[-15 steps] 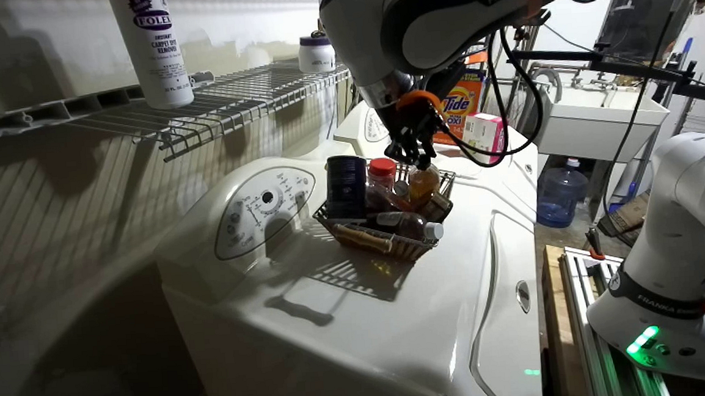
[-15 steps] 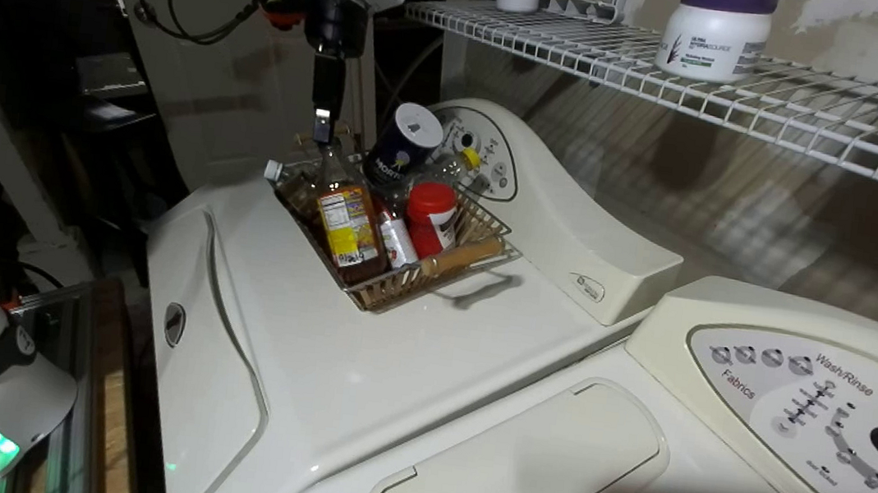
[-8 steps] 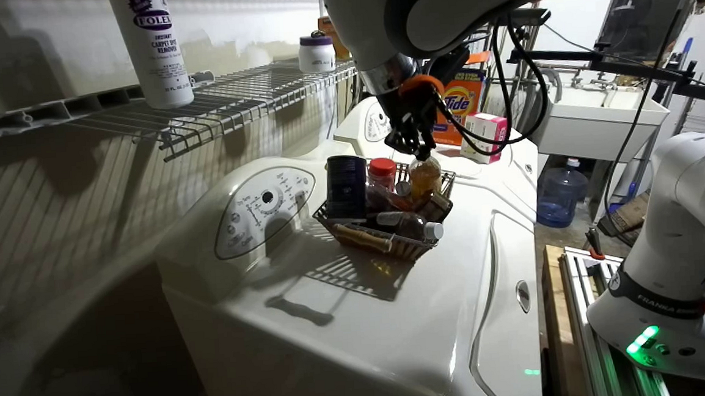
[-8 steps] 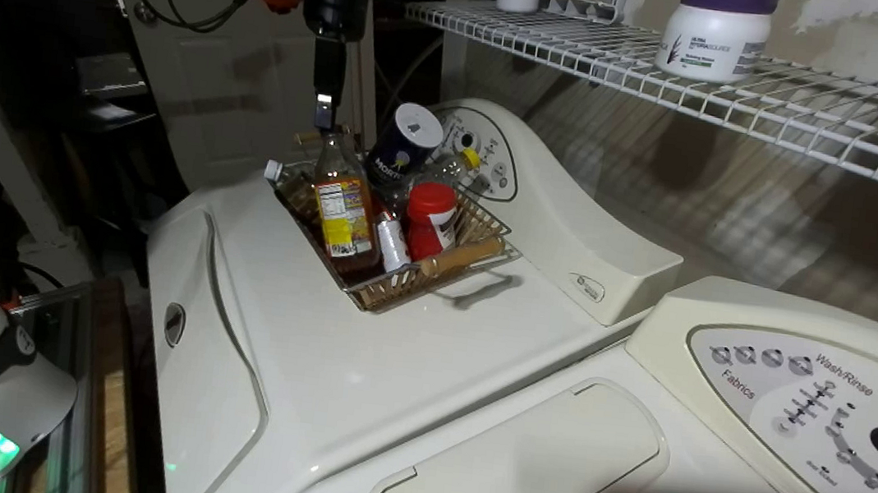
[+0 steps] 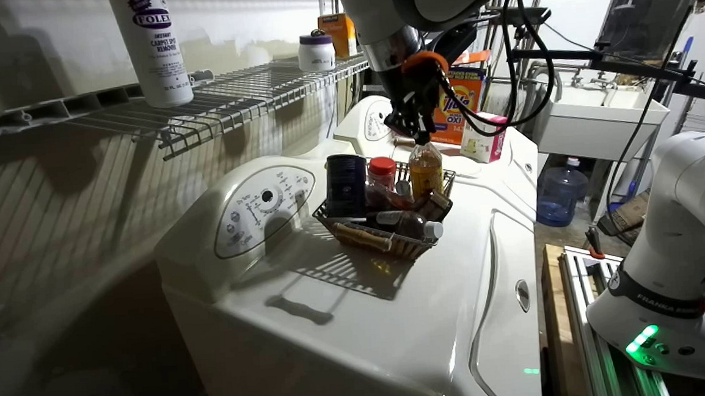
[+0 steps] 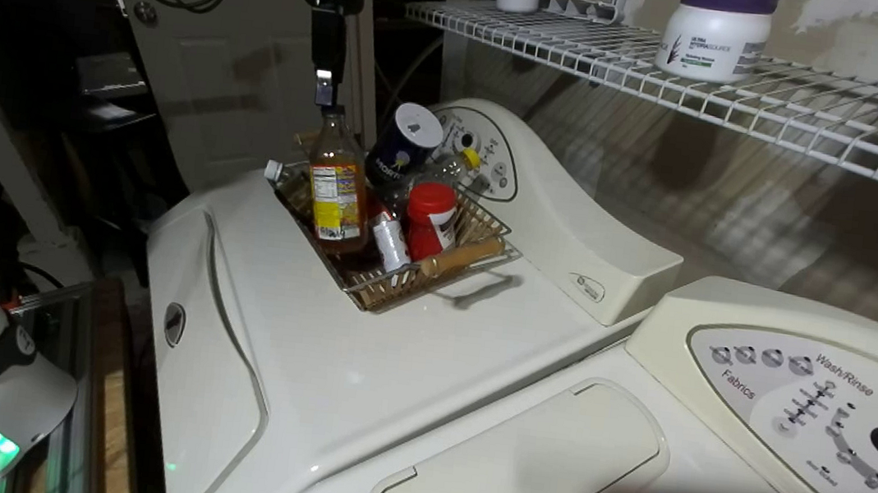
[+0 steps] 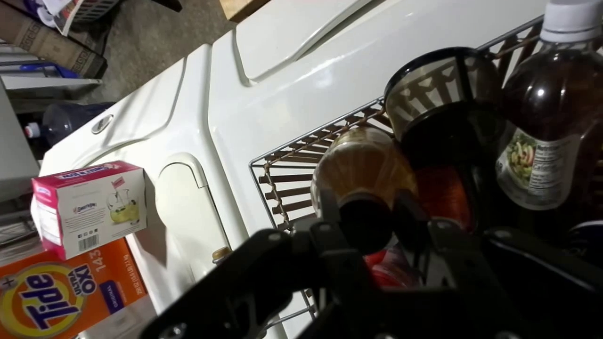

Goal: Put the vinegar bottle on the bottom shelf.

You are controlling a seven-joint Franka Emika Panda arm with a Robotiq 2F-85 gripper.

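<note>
The vinegar bottle, with amber liquid and a yellow-and-white label, shows in both exterior views [image 5: 426,172] [image 6: 338,200]. It stands nearly upright at one side of the basket, its lower part at rim level. In the wrist view the bottle [image 7: 362,160] shows from above with its dark cap between the fingers. My gripper [image 5: 415,135] is shut on the bottle's cap end and points down; it also shows in an exterior view [image 6: 325,97] and the wrist view [image 7: 367,212]. The bottom shelf, a white wire rack, is higher along the wall in both exterior views [image 5: 254,97] [image 6: 633,66].
The wire basket [image 6: 400,300] holds a dark canister [image 5: 345,186], a red-capped jar [image 6: 432,221] and a white-capped bottle [image 5: 412,225]. A tall white bottle [image 5: 157,57] and a white jar [image 5: 317,54] stand on the shelf. A Tide box [image 5: 458,103] stands behind the gripper.
My gripper has risen and the vinegar bottle has come up with it, turning more upright. A white item beside it in the basket has shifted slightly. The other basket items look unmoved.
</note>
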